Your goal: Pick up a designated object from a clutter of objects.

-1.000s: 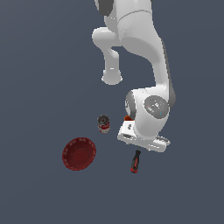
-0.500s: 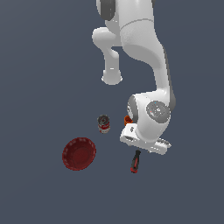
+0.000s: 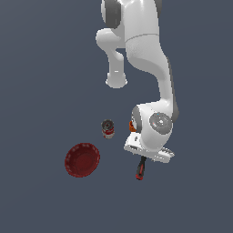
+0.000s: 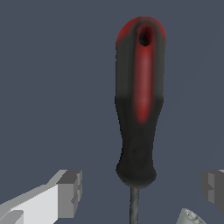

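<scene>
On the flat grey floor, just under the arm's wrist, lay the screwdriver (image 3: 140,168), its red-and-black handle poking out toward the camera in the exterior view while its shaft end was hidden beneath the white hand. It was not lifted; it rested on the surface, apart from the rest of the clutter. The dark red bowl (image 3: 82,159) sat well off toward the exterior view's left, the small can (image 3: 108,129) stood upright between the bowl and the arm, and a bit of orange (image 3: 131,125) showed at the edge of the wrist, too hidden to say which thing it was.

The gripper (image 4: 142,192) was spread wide. In the wrist view one finger (image 4: 70,192) stood on one side of the screwdriver and the other finger (image 4: 214,186) on the far side, with bare floor between each pad and the tool. They straddled the spot where the handle narrowed into the thin dark shaft, and neither touched it.

As a judgement, the approach and alignment looked done: the hand was low and centred over the right object. What remained was the grasp itself, closing the fingers on the neck of the handle, and then the lift clear of the floor
</scene>
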You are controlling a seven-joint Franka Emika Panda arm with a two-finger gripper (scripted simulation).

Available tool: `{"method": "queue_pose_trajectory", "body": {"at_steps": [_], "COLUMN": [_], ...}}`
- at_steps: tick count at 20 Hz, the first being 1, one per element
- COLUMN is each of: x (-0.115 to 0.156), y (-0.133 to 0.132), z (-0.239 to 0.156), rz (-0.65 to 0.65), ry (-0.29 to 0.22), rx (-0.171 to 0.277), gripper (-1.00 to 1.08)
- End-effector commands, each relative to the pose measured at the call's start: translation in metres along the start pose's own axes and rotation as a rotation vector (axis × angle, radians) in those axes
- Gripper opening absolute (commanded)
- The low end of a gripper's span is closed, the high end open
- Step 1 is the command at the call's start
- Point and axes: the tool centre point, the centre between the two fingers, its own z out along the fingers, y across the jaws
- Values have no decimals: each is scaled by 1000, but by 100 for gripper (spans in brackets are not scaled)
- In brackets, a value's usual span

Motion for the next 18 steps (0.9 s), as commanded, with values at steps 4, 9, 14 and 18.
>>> {"method": "queue_pose_trajectory", "body": {"at_steps": [4, 9, 14, 18], "x": [1, 1, 1, 1], "y": [-1, -1, -1, -1], "z": [15, 16, 16, 15], "rz": [1, 1, 1, 1], "ry": [1, 1, 1, 1], "rx": [0, 0, 0, 0], "gripper": [100, -100, -100, -100]}}
